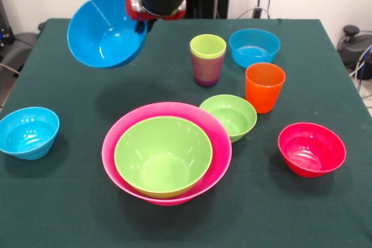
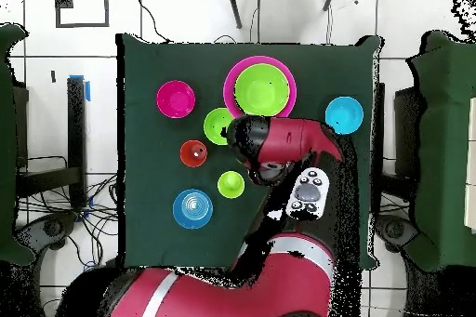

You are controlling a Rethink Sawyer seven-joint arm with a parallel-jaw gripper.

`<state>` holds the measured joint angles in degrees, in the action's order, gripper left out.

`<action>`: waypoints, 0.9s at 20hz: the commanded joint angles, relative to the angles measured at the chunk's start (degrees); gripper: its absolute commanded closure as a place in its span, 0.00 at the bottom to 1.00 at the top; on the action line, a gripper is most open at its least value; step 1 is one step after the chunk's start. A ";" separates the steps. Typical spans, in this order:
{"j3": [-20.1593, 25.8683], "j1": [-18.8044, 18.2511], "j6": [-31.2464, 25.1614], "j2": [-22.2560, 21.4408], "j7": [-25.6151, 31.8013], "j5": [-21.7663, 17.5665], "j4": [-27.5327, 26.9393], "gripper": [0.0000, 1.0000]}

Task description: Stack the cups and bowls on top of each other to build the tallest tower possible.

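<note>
My gripper [image 1: 143, 25] is shut on the rim of the large blue bowl [image 1: 104, 32] and holds it tilted in the air over the table's back left. In the overhead view my arm [image 2: 279, 141] hides this bowl. The large green bowl [image 1: 163, 155] sits nested in the huge pink bowl [image 1: 119, 137], which also shows in the overhead view [image 2: 232, 76]. The lime green cup [image 1: 207, 46] stands inside the purple cup [image 1: 207, 71]. The orange cup [image 1: 264, 87] stands next to the small green bowl [image 1: 231, 115].
The small red bowl [image 1: 311, 148] sits at the front right. One small light-blue bowl [image 1: 28, 132] is at the left edge, another [image 1: 254, 46] at the back right. The dark green table [image 1: 70, 213] ends close to the left bowl.
</note>
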<state>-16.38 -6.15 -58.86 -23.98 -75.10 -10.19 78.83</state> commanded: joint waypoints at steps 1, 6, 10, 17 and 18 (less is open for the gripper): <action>5.06 1.78 -4.56 5.89 -12.35 2.50 -7.27 1.00; 6.41 1.80 -7.43 9.62 -9.76 1.72 -12.72 1.00; 7.37 0.95 -7.86 11.26 -8.18 1.92 -14.41 1.00; 8.78 0.67 -10.02 12.89 -3.96 1.57 -18.79 1.00; 9.03 0.70 -10.51 13.10 -3.50 1.63 -19.48 1.00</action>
<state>-15.77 -5.24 -62.82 -13.70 -78.20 -9.32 66.61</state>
